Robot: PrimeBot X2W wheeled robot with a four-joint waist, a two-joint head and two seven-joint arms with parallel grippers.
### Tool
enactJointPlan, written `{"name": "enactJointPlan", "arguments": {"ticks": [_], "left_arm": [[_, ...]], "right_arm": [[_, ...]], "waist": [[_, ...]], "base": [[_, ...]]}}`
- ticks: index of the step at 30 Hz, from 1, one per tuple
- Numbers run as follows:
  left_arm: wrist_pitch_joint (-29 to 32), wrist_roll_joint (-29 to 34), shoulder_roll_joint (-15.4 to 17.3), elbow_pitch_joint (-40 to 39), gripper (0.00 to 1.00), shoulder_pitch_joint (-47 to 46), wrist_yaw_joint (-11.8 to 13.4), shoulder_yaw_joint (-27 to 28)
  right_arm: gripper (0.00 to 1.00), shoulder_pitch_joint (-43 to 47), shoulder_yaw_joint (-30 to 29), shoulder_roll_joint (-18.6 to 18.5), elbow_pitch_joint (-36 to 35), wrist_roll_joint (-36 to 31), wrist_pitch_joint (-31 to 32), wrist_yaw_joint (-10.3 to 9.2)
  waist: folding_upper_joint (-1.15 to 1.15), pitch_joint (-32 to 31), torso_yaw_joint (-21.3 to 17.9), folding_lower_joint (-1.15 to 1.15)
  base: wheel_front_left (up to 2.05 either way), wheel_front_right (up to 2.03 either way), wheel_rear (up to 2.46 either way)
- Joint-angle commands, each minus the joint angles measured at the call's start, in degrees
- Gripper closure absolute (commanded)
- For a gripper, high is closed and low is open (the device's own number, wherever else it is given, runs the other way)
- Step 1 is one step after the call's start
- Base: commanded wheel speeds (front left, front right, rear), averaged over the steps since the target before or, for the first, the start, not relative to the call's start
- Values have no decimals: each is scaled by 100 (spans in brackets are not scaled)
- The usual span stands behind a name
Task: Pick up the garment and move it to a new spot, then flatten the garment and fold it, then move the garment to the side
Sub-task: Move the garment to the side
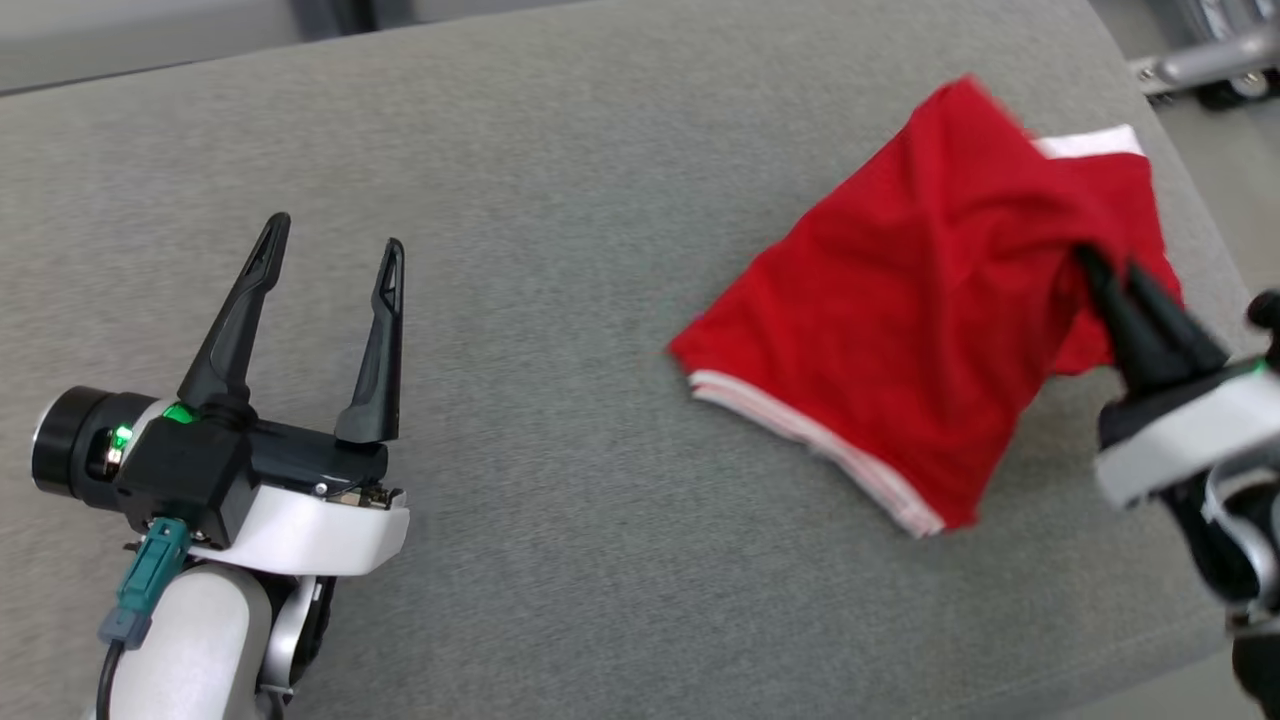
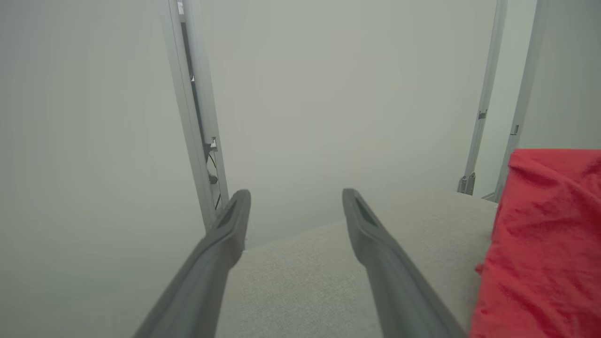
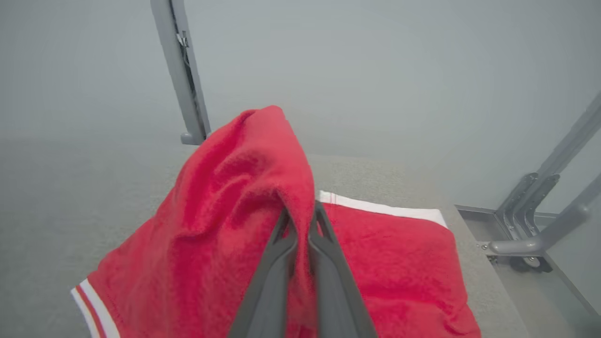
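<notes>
- Two grippers sit nearest the robot. The left gripper [image 1: 336, 235] hovers over the bare grey surface [image 1: 560, 330] with its fingers spread apart and nothing between them. It is well apart from the cloth, probably parked there so that it cannot snag it.
- The right gripper [image 1: 1108, 265] has its fingers pressed together on a pinch of the red garment [image 1: 900, 300], at the garment's near right side. In the right wrist view the fabric rises to a peak above the fingertips, so that part is lifted while the rest lies on the surface.
- The garment occupies the right half of the surface, loosely bunched. A white-striped hem [image 1: 810, 435] faces the robot and a white band [image 1: 1090, 143] shows at its far right corner. A one-point hold like this suits carrying it to a new spot, which I judge is the step in hand; flattening and folding are not yet done.
- Open room lies at the centre and left, a wide bare stretch between the two grippers.
- On the right, the surface's edge runs just beside the garment.
- Farthest off, a metal frame [image 1: 1200, 60] stands beyond the far right corner, so a leftward move looks safer.
</notes>
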Motion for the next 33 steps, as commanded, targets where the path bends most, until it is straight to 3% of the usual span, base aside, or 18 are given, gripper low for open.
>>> {"name": "enactJointPlan", "arguments": {"ticks": [1, 12, 13, 14, 15, 16, 21, 25, 29, 33], "left_arm": [[38, 52, 88, -9, 0, -147, -52, -8], [159, 190, 100, 199, 0, -682, -339, -389], [163, 193, 105, 227, 0, -714, -350, -403], [153, 190, 107, 250, 0, -733, -362, -411], [149, 181, 103, 271, 0, -741, -377, -425], [141, 177, 100, 293, 0, -754, -388, -443], [104, 119, 133, 400, 0, -750, -382, -435], [41, 29, 147, 486, 0, -577, -298, -351], [-43, -74, 97, 528, 0, -434, -199, -259], [-163, -223, 4, 511, 0, -269, -103, -167]], "right_arm": [[100, -285, -54, -30, 243, 94, -151, -1], [100, -1240, -516, -207, 2581, 635, -837, -1], [84, -1299, -503, -201, 2795, 685, -855, -1], [57, -1352, -528, -186, 3029, 752, -813, -1], [5, -1392, -505, -201, 3232, 775, -762, -1], [0, -1459, -498, -226, 3353, 811, -847, -1], [0, -1426, -425, -292, 3792, 941, -1106, 0], [0, -1129, -437, -386, 3672, 1058, -1349, -1], [0, -719, -625, -415, 3043, 1065, -1519, 0], [0, -170, -981, -266, 1964, 838, -1559, 0]], "waist": [[0, 260, -254, 0], [0, 684, -261, 0], [0, 707, -262, 0], [0, 720, -263, 0], [0, 731, -256, 0], [0, 738, -248, 0], [0, 643, -252, 0], [0, 428, -253, 0], [0, 190, -140, 0], [0, -53, 89, 0]], "base": [[0, 0, 0], [0, 0, 0], [0, 0, 0], [0, 0, 0], [0, 0, 0], [0, 0, 0], [0, 0, 0], [0, 0, 0], [0, 0, 0], [0, 0, 0]]}}
